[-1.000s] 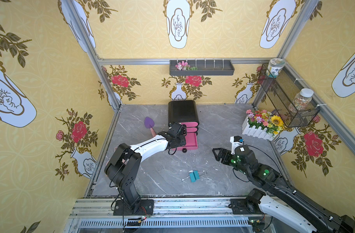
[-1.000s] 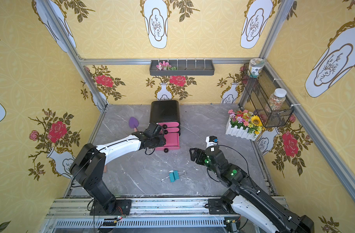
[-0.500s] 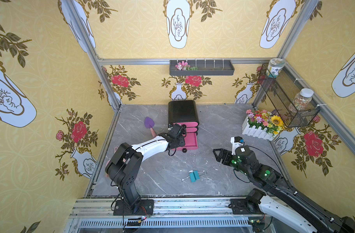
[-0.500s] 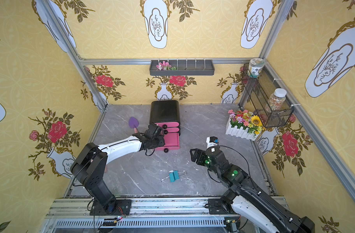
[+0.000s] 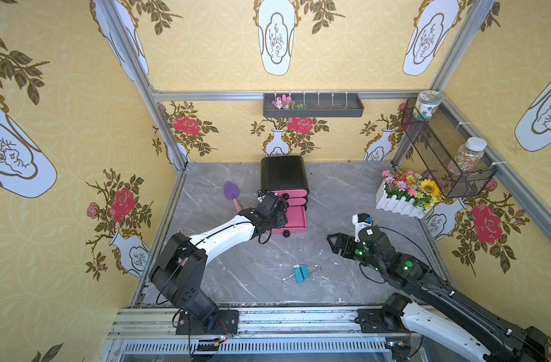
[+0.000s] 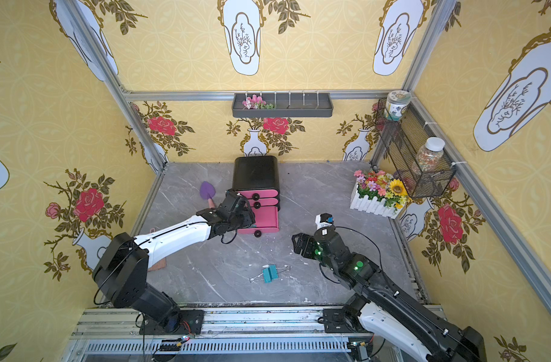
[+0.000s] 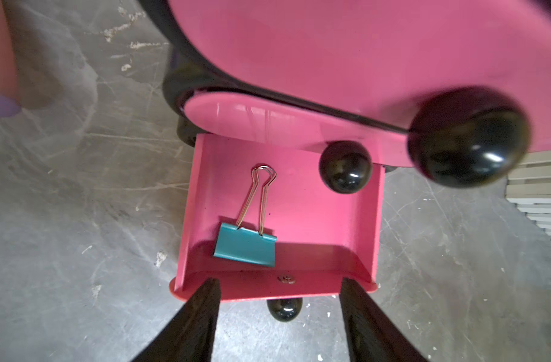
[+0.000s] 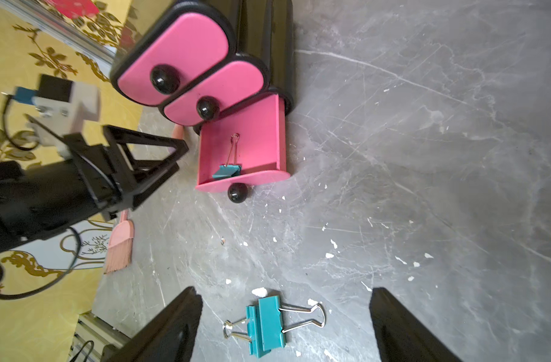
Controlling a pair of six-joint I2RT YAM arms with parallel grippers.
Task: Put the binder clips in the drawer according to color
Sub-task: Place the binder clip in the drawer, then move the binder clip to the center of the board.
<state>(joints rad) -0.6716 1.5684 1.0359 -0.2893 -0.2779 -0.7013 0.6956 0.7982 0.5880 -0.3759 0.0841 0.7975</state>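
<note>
Left jaws wider, teal clip (image 7: 244,247) loose in bottom drawer (image 7: 315,219), beyond them

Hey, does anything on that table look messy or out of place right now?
White flecks are scattered over the grey table between the open bottom drawer and the two teal clips, like crumbs or chipped paint. The clips lie overlapping. Nothing else stands out.

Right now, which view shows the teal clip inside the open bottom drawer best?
The left wrist view: the teal clip lies close and whole on the floor of the open drawer. The right wrist view shows it small and farther off. In both top views the left arm hides it.
</note>
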